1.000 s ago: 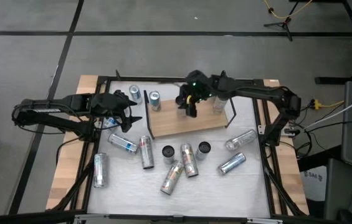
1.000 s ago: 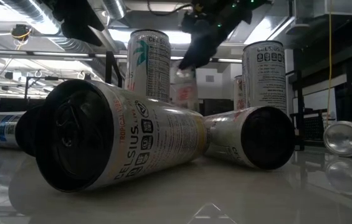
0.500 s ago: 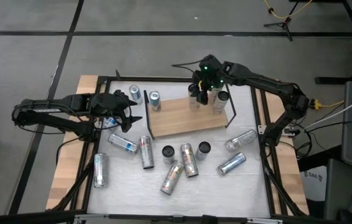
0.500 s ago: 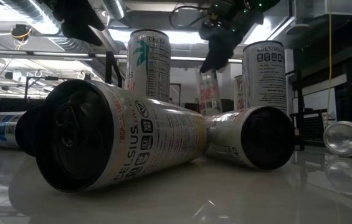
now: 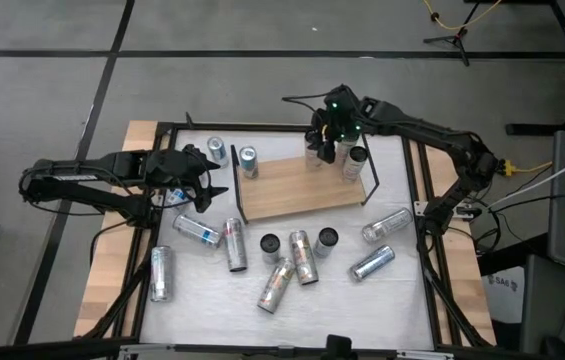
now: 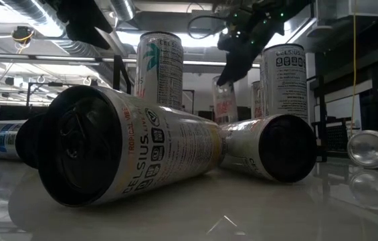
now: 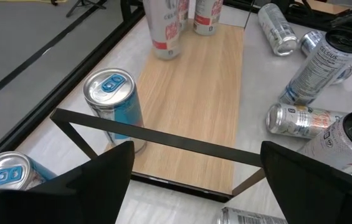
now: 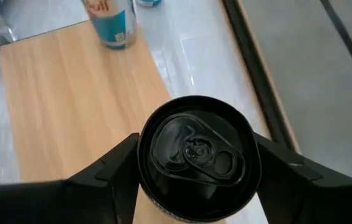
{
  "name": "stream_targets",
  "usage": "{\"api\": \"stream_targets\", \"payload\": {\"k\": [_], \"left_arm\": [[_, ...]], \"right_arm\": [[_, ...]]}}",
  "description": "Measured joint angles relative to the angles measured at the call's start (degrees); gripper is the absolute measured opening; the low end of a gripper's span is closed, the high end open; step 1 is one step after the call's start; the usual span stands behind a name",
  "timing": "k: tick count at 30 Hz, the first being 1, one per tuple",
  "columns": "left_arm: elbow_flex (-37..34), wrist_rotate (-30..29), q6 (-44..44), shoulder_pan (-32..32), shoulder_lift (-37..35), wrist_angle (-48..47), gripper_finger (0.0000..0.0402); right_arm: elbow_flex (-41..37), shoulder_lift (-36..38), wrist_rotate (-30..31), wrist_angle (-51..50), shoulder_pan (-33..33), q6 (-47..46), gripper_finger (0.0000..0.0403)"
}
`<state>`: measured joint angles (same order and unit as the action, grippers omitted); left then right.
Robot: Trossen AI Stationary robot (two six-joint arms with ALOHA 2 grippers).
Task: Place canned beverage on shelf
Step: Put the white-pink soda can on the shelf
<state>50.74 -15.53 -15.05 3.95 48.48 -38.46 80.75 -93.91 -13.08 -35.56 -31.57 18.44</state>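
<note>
Right jaws [image 8: 194, 180] around black-topped can [image 8: 194, 155] (over shelf [image 8: 70, 93])

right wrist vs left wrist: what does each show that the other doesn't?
Right wrist only: the black can top seen from straight above, held between the right pincer fingers at the shelf's far corner. Left wrist only: the open left pincer and several cans lying on the white table. Both: the wooden shelf board, mostly bare, and two blue cans standing by the shelf's wire end.
</note>
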Motion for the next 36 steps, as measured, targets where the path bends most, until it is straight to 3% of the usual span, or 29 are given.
{"api": "stream_targets", "payload": {"k": [10,22,36], "left_arm": [[0.0,0.0,0.0,0.0,0.0,0.0,0.0341],[0.0,0.0,0.0,0.0,0.0,0.0,0.0341],[0.0,0.0,0.1,0.0,0.0,0.0,0.0341]], "right_arm": [[-2.3,0.1,0.5,3.5,0.0,-0.1,0.0244],[-2.5,-0.1,1.0,2.1,0.0,-0.1,0.0323],[10.4,-0.1,2.1,-12.6,0.0,0.2,0.0325]]}}
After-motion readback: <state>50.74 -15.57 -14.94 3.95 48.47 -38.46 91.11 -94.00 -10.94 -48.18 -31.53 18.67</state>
